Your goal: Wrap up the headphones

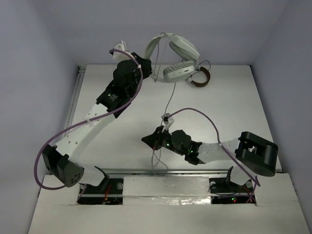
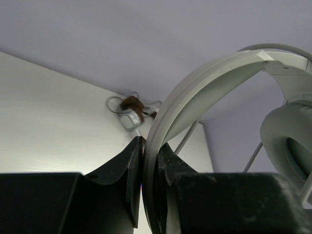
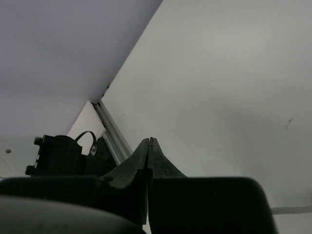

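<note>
Holding the large white padded over-ear headphones [image 1: 179, 58] by their headband [image 2: 195, 92] above the far edge of the white table [image 1: 234, 107], the left gripper [image 2: 149, 146] seems firm, yet the right gripper [image 3: 148, 146], closed flat on apparently nothing, risks missing the thin light-grey cable [image 1: 170, 97] hanging beside it, so wrapping stalls.

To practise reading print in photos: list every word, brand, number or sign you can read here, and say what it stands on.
Small white sticker on the black link of the left arm: print too small and blurred to read.
Large white over-ear headphones: no brand or lettering visible.
No other text shows in any view.
</note>
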Tool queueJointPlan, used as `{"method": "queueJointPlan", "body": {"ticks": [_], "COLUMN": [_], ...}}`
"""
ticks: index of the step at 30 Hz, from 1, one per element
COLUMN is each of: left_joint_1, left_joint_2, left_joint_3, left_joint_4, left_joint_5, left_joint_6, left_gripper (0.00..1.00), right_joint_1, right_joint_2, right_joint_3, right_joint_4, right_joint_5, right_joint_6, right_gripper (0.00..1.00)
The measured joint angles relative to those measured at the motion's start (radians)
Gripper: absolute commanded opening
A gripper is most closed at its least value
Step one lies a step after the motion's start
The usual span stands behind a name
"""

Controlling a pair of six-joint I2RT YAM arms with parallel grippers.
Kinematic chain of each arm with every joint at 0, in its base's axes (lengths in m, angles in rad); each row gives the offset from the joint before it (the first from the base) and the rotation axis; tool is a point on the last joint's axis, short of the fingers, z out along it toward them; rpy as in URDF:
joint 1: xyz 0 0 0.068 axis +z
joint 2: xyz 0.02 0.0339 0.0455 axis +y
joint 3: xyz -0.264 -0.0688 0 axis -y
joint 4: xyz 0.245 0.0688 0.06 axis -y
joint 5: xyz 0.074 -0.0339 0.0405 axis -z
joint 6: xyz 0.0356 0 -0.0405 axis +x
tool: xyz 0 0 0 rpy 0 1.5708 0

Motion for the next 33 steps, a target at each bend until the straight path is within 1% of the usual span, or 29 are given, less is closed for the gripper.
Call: {"method": "queueJointPlan", "body": {"ticks": [3,6,11,14,16,18,21,26,29,33], "left_joint_1": [-0.008,-0.032,-0.107,-0.150,-0.171,-0.188,-0.241,-0.340,-0.378,-0.397], "left_joint_2": [-0.001,0.000,0.022,0.032,0.032,0.032,0.023,0.017,0.010,-0.024], "left_joint_3": [-0.068,-0.101,-0.136,-0.196,-0.258,-0.297,-0.365,-0.409,-0.421,-0.450], "left_joint_4": [0.032,0.043,0.098,0.131,0.134,0.082,0.028,-0.096,-0.154,-0.219], "left_joint_5": [-0.118,-0.247,-0.411,-0.467,-0.481,-0.478,-0.495,-0.480,-0.467,-0.427], "left_joint_6": [0.013,0.076,0.225,0.298,0.326,0.328,0.324,0.285,0.258,0.245], "left_gripper": [0.00,0.00,0.00,0.00,0.00,0.00,0.00,0.00,0.00,0.00], "right_joint_1": [0.067,0.136,0.245,0.283,0.290,0.289,0.289,0.272,0.251,0.227], "right_joint_2": [-0.018,-0.045,-0.090,-0.154,-0.227,-0.303,-0.361,-0.414,-0.436,-0.475], "right_joint_3": [0.061,0.140,0.307,0.360,0.370,0.394,0.489,0.599,0.610,0.610], "right_joint_4": [-0.134,-0.306,-0.667,-0.866,-0.988,-1.123,-1.304,-1.476,-1.551,-1.628], "right_joint_5": [0.044,0.084,0.156,0.191,0.213,0.252,0.308,0.352,0.372,0.393], "right_joint_6": [-0.015,-0.029,-0.047,-0.053,-0.066,-0.085,-0.129,-0.214,-0.260,-0.306], "right_gripper": [0.00,0.00,0.00,0.00,0.00,0.00,0.00,0.00,0.00,0.00]}}
